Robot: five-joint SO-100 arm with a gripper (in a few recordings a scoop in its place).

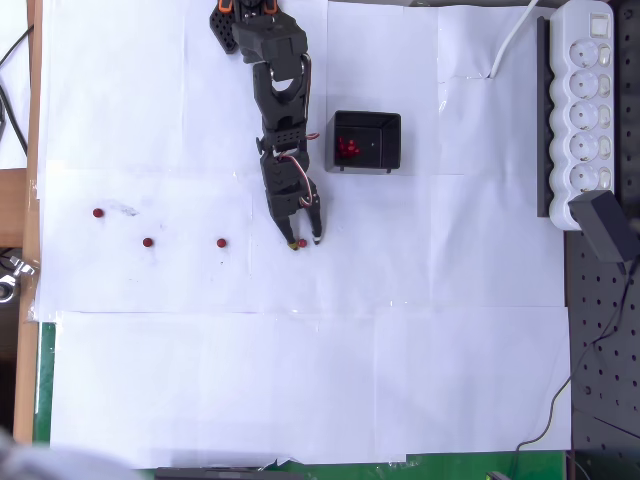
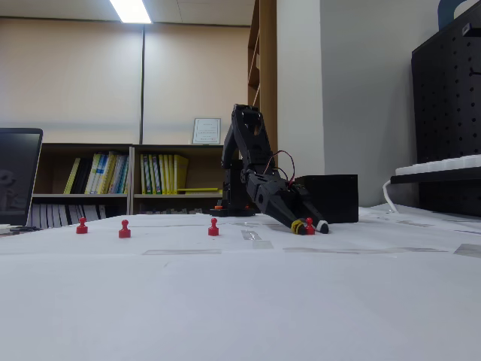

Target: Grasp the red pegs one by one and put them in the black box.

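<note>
My black gripper [image 1: 303, 241] reaches down to the white paper, just left of the black box [image 1: 385, 150]. One red peg [image 1: 302, 242] stands between its fingertips, whose jaws stand a little apart around it. In the fixed view the same peg [image 2: 309, 226] shows between the yellow and white tips of the gripper [image 2: 310, 226]. Three more red pegs stand in a loose row to the left [image 1: 221, 242], [image 1: 147, 242], [image 1: 97, 212]. Several red pegs [image 1: 347, 148] lie inside the box. The box [image 2: 331, 197] sits behind the gripper in the fixed view.
A white power strip [image 1: 585, 100] and a black adapter [image 1: 605, 225] lie along the right edge beside a black pegboard. A white cable [image 1: 510, 45] runs onto the paper at the upper right. A laptop [image 2: 19, 177] stands at the left.
</note>
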